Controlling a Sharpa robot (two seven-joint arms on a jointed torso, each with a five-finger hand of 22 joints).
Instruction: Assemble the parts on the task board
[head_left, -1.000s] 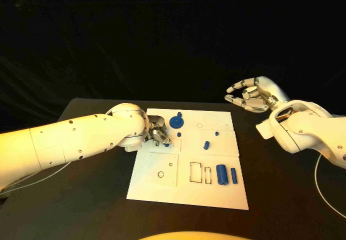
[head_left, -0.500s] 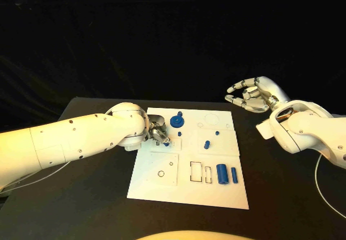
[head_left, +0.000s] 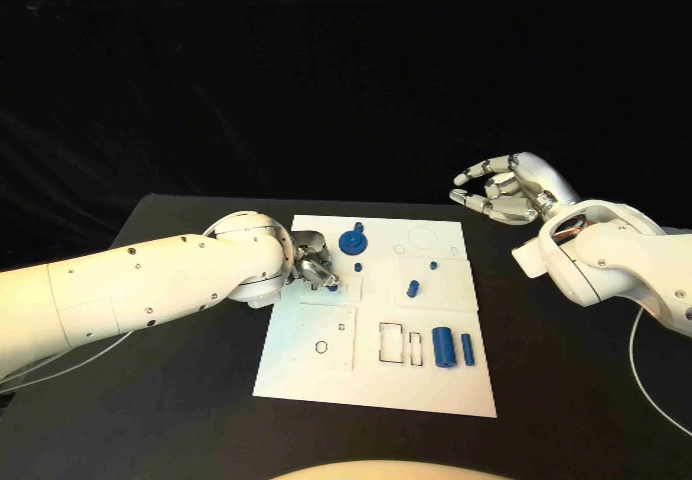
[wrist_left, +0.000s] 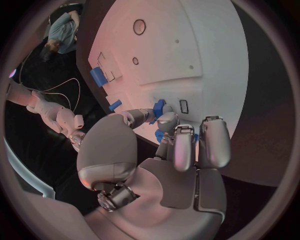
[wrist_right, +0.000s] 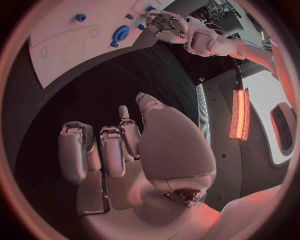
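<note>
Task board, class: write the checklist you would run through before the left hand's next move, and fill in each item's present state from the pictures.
1. Left hand has a blue part between its fingers: ok, the left wrist view shows it pinched.
2. That part is over the task board: ok.
3. Part seated in a slot: cannot tell, the fingers hide its base.
4. Right hand clear of the board: ok, raised off to the side, fingers curled, holding nothing.
5. Remaining parts undisturbed: ok, the blue gear and the two blue cylinders lie on the board.
</note>
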